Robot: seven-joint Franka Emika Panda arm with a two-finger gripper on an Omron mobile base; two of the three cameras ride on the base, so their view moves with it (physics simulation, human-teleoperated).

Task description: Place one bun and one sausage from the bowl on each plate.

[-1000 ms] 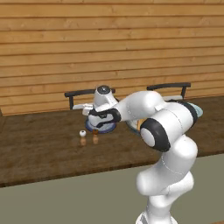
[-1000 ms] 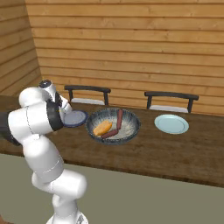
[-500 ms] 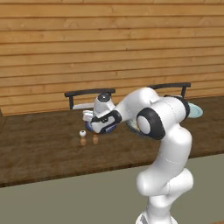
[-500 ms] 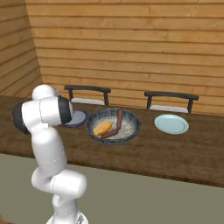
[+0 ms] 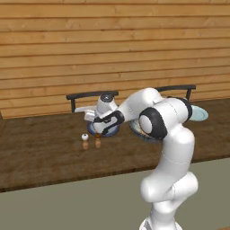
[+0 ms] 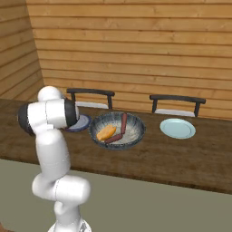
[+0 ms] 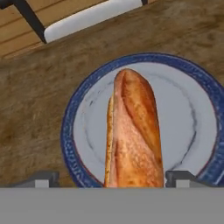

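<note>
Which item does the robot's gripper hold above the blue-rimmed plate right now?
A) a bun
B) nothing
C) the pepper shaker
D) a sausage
B: in the hand view a golden-orange bun lies free between the open gripper fingers, on the blue-rimmed plate, while both sausages lie in the bowl in the right base view.

Bun (image 7: 133, 135) between the claw's fingers: golden-orange crust, paler flank. Plate (image 7: 83, 131) beneath it: dark blue rim, grey centre. Far plate (image 6: 177, 128): pale teal. Bowl (image 6: 136, 131): grey-blue speckled; sausages (image 6: 123, 123) reddish-brown.
</note>
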